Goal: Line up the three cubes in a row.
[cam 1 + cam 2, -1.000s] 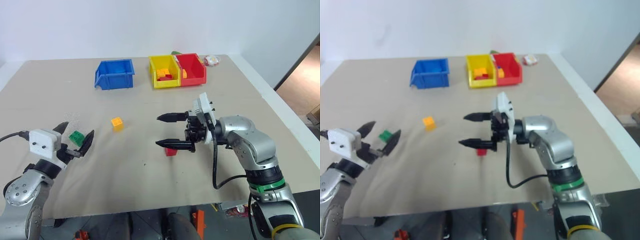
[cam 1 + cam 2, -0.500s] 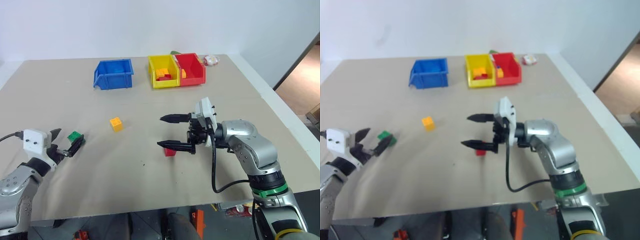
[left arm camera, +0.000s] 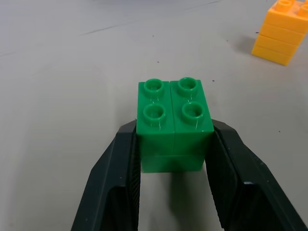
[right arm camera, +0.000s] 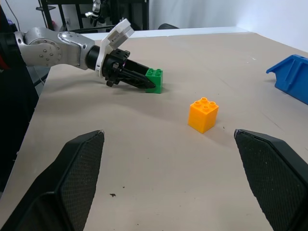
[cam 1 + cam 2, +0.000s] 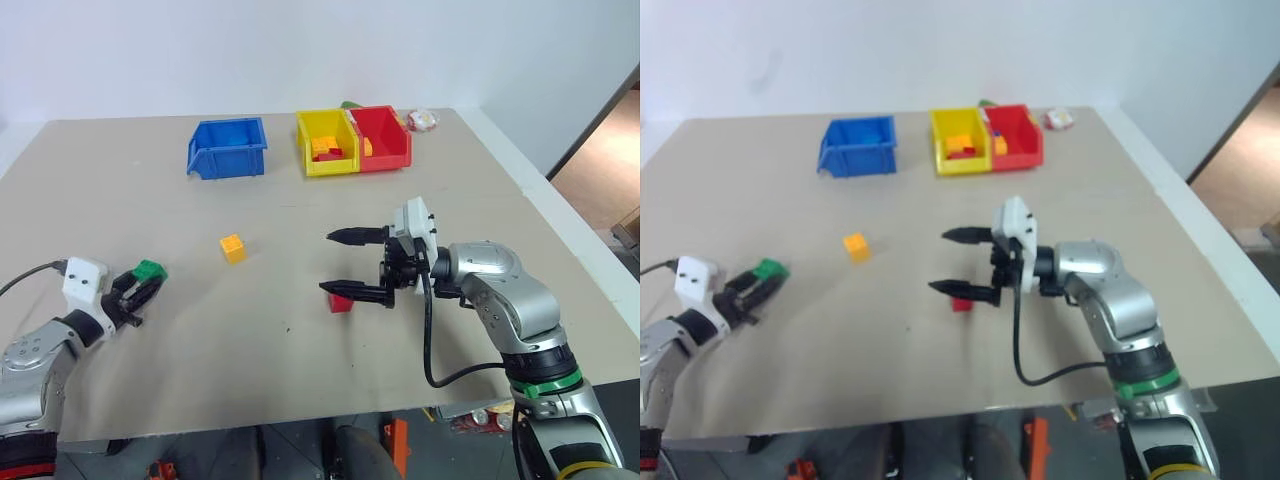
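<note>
Left wrist view gives you the plainest news: the left gripper (image 3: 174, 144) has just closed, and its two black fingers (image 3: 118, 168) now pinch the green cube (image 3: 174, 124) by its opposite side walls, studs up. A second ago those fingers stood wide on either side of the cube; now they press flat against it. Whether the cube is off the table (image 5: 300, 350) yet or only squeezed where it sat, you can't quite tell from these angles, though from the head camera it looks low, at or near the surface at the table's left edge.

Your right gripper (image 5: 345, 263) is spread wide and has hardly shifted; it hangs level, pointing across the table, with the red cube (image 5: 340, 302) lying just under its lower finger, apparently untouched. The yellow-orange cube (image 5: 233, 247) stands alone between the other two, a little farther back, near neither gripper.

What this means for you: the first cube is secured, so the grasp step on the green one looks done and the carry comes next. The three cubes are scattered, not in a row, so most of the task lies ahead. The yellow-orange cube would be a natural anchor to set green beside, keeping the studs upright and faces square.
</note>
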Controlling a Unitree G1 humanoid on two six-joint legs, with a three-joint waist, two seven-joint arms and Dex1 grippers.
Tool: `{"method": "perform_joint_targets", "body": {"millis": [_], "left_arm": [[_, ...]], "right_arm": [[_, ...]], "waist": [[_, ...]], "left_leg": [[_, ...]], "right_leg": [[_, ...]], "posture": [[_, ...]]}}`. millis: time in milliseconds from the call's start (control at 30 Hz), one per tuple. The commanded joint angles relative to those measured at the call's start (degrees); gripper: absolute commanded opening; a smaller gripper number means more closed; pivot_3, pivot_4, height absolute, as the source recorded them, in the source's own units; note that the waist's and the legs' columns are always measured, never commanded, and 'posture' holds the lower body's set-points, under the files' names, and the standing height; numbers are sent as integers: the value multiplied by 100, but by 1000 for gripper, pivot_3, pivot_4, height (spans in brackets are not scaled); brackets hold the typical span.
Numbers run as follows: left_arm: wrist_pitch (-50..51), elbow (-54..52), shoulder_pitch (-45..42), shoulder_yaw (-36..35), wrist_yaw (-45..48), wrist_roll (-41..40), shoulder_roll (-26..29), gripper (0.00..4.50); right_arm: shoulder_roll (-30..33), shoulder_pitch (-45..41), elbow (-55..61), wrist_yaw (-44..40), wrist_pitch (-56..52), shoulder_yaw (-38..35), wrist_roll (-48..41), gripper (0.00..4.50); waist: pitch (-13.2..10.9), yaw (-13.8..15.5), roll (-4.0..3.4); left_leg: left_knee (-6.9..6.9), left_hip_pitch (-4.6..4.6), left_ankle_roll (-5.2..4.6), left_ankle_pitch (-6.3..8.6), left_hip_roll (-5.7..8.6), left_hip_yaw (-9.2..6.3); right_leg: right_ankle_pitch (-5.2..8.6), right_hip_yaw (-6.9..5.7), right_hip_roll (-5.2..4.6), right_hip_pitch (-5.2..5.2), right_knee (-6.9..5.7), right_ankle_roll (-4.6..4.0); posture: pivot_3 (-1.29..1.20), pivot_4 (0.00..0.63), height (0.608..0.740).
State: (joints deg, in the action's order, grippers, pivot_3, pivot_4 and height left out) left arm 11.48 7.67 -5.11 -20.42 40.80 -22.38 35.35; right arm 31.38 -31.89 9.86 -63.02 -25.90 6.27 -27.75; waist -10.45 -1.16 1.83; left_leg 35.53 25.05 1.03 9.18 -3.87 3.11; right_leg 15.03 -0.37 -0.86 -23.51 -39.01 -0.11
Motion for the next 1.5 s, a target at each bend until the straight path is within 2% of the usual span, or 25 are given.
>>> {"method": "perform_joint_targets", "body": {"millis": [33,333,500,600,700,867,1067,1267,1500], "left_arm": [[-179,140,-118,-10,138,74,160,1303],[-367,186,-245,143,549,151,257,1303],[-372,-953,24,526,1674,-138,635,1303],[56,-1791,173,858,2307,-464,990,1303],[393,-2165,-184,1440,2650,-533,1120,1303],[684,-1803,-1253,2545,2559,-199,445,1303],[754,-1419,-1685,3070,2355,92,-142,1303],[444,-1122,-1777,3096,1946,384,-612,1303],[159,-1038,-1677,2975,2292,316,-443,1303]], "right_arm": [[80,-9,219,41,78,-169,-50,4500],[158,-71,240,73,69,-181,-78,4500],[351,-85,565,-96,-244,-231,-386,4500],[601,16,812,-288,-434,-255,-592,4500],[879,185,964,-480,-542,-319,-769,4500],[1260,426,852,-854,-329,-348,-673,4500],[1417,550,654,-969,-44,-355,-469,4500],[1355,611,674,-848,15,-378,-435,4500],[1336,690,740,-784,-19,-364,-489,4500]], "waist": [[0,0,0],[0,0,0],[-1,-2,1],[-1,-3,1],[-1,16,0],[-2,71,-1],[-2,-7,-1],[-2,-7,-1],[-2,-2,-1]], "left_leg": [[0,0,0,0,0,0],[0,0,0,0,0,0],[-2,6,0,0,2,2],[-9,4,3,2,7,5],[-12,4,3,3,12,2],[-1,4,-3,-1,23,1],[8,2,-5,1,22,3],[8,3,-5,1,18,-4],[9,2,-5,1,15,-6]], "right_leg": [[0,0,0,0,0,0],[0,0,-3,1,0,0],[0,-1,-11,-3,1,0],[3,-1,-22,-4,3,-6],[11,0,-23,-3,2,-1],[13,-8,-10,8,1,14],[5,8,26,4,2,28],[7,4,36,8,-2,26],[5,7,39,8,-2,24]], "posture": [[0,150,740],[0,150,740],[0,150,740],[0,150,740],[0,150,740],[0,150,740],[0,150,740],[0,150,740],[0,150,740]]}}
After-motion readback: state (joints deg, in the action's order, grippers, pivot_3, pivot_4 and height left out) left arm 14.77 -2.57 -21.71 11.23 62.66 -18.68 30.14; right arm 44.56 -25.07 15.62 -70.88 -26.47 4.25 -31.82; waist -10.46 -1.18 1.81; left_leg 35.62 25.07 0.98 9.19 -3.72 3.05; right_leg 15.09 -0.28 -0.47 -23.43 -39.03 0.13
